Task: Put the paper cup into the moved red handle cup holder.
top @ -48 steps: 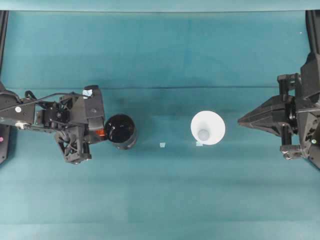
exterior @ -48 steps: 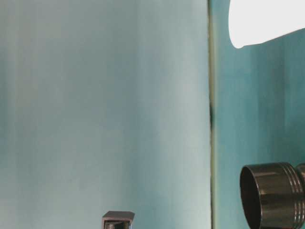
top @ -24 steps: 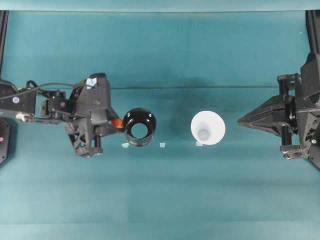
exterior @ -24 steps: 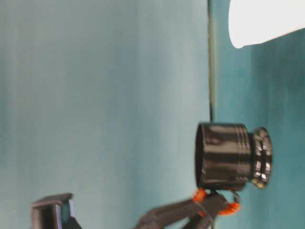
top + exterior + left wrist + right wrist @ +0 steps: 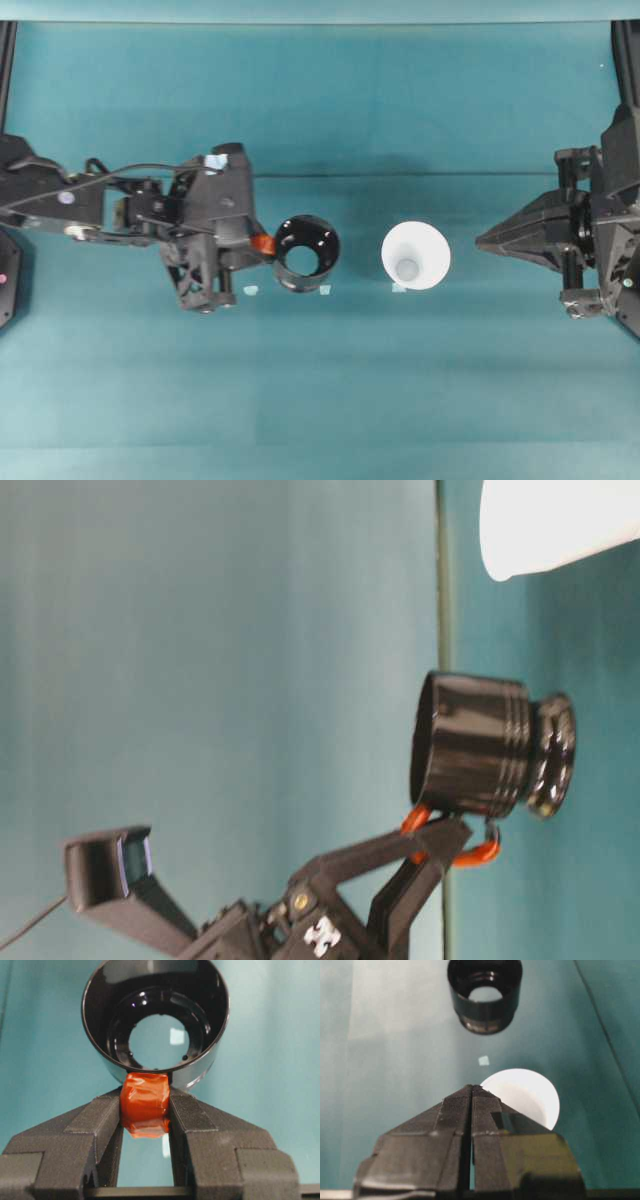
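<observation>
Black and glossy, the red handle cup holder (image 5: 307, 253) is carried by the left gripper (image 5: 250, 247), whose fingers (image 5: 102, 1119) are clamped on the red-orange handle tab (image 5: 145, 1104). From the table-level camera the holder (image 5: 478, 745) is seen lifted clear of the teal table (image 5: 330, 110), mouth upward and roughly level. The wrist camera looks straight down through its open bottom ring to the cloth beneath.

White paper cup (image 5: 415, 255) stands upright on the table, rim up, near the holder on the right arm's side, not touching it. Small pale markers (image 5: 326, 290) lie on the cloth between the two and just beside the cup.

Right gripper (image 5: 482, 241) sits well apart from the cup, tips pointing at it, jaws pressed together with nothing between them; its wrist camera shows the cup (image 5: 525, 1095) just past the tips (image 5: 472, 1091) and the holder (image 5: 484, 995) farther on.
</observation>
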{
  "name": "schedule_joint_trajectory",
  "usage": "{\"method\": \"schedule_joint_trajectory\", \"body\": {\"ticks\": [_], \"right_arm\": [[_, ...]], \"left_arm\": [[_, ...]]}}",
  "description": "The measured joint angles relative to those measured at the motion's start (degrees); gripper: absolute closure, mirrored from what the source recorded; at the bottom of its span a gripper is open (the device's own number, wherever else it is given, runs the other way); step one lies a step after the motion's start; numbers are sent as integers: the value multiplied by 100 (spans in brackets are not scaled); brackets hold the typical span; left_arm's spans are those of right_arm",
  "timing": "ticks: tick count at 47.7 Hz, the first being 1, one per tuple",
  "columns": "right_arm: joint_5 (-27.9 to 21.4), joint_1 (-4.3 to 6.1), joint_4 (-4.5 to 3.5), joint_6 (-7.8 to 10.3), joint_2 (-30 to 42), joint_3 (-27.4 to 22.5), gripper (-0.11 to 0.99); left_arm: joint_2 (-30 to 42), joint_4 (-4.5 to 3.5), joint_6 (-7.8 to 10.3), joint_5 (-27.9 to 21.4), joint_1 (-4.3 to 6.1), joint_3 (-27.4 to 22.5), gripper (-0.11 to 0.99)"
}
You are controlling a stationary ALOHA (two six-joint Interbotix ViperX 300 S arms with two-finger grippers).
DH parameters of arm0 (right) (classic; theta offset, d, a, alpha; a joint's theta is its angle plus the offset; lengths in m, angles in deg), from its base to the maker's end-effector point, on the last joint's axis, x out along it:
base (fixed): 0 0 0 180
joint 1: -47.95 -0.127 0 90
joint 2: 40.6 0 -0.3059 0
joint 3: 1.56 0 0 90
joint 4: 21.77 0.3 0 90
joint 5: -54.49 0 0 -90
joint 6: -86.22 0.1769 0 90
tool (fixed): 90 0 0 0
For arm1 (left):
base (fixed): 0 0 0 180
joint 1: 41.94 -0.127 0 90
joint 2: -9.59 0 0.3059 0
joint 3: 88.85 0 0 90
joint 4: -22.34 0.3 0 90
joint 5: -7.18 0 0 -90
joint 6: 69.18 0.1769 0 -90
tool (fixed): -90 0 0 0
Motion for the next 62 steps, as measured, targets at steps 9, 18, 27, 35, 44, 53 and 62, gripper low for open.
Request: {"method": "schedule_joint_trajectory", "body": {"ticks": [9, 18, 27, 35, 44, 53, 62], "right_arm": [[0, 0, 0, 0, 9, 0, 98], [9, 9, 0, 0, 0, 9, 98], [0, 26, 0, 0, 9, 0, 98], [0, 35, 0, 0, 0, 9, 98], [0, 35, 0, 0, 0, 9, 98], [0, 35, 0, 0, 0, 0, 98], [9, 35, 0, 0, 9, 0, 98]], "left_arm": [[123, 0, 0, 105, 0, -141, 58], [185, 9, 0, 123, 0, -229, 58], [185, 0, 0, 123, -9, -237, 58], [193, 9, 0, 176, 0, -237, 58], [281, 9, -9, 325, 0, -229, 58], [527, 9, -79, 633, -9, -53, 58], [747, 9, -149, 905, -9, 18, 58]]}}
